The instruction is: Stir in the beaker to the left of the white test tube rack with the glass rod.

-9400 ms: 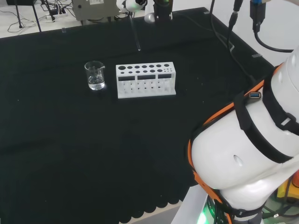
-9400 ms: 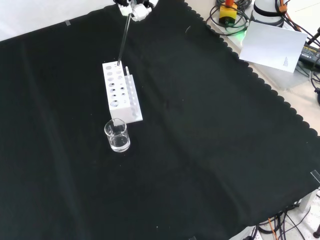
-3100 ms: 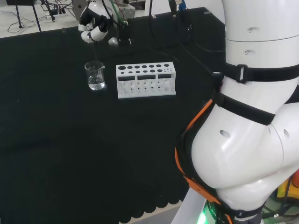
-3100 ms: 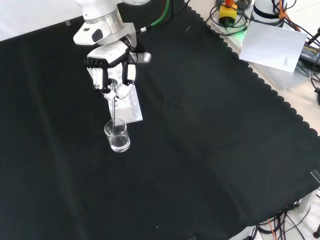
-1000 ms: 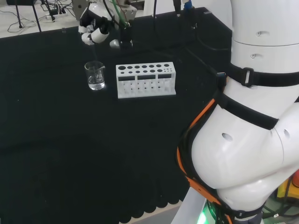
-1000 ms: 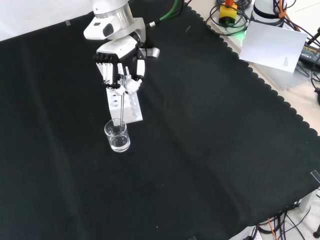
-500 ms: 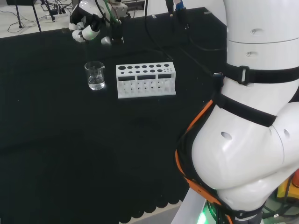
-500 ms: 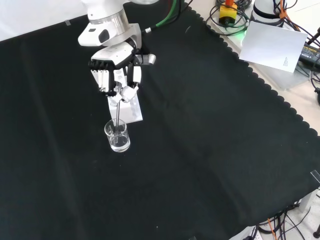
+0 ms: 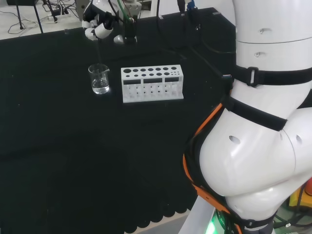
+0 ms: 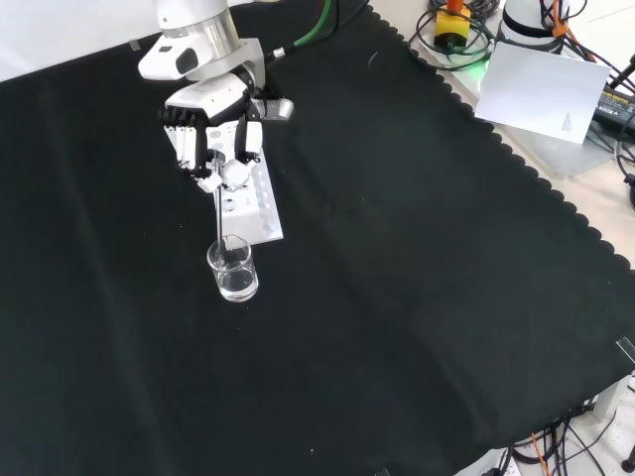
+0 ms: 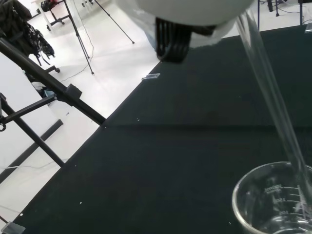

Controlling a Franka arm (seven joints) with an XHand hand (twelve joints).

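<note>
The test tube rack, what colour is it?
White. The test tube rack shows best in the head view.

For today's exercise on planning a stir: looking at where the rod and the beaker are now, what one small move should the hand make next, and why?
Probably a small lowering of the glass rod into the liquid in the beaker. The hand is curled round the rod's top above the beaker, and the wrist view shows the rod reaching just past the rim, its tip still above the clear liquid. The rack stands close by, so the stirring circle after that should stay small.

The beaker (image 11: 275, 202) bears faint white printing and graduation lines on its glass wall in the wrist view, too small and pale to make out. No other text, number or sign is legible.
</note>
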